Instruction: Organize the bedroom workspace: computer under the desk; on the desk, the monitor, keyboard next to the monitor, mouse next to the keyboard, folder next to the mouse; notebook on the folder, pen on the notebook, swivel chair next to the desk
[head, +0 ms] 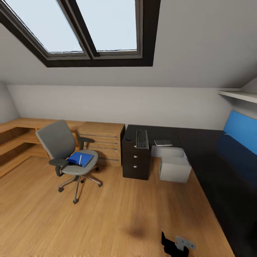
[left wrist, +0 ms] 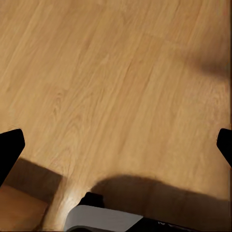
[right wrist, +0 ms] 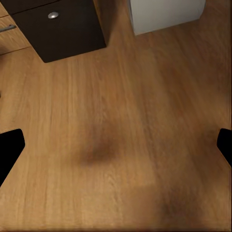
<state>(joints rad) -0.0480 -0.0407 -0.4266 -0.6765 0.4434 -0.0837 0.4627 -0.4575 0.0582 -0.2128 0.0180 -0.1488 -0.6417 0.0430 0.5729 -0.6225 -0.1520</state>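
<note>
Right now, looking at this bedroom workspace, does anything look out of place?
Yes. A blue folder with a white pen on it lies on the seat of the grey swivel chair, which stands on the wooden floor, away from the black desk. The black keyboard is on the desk.
</note>
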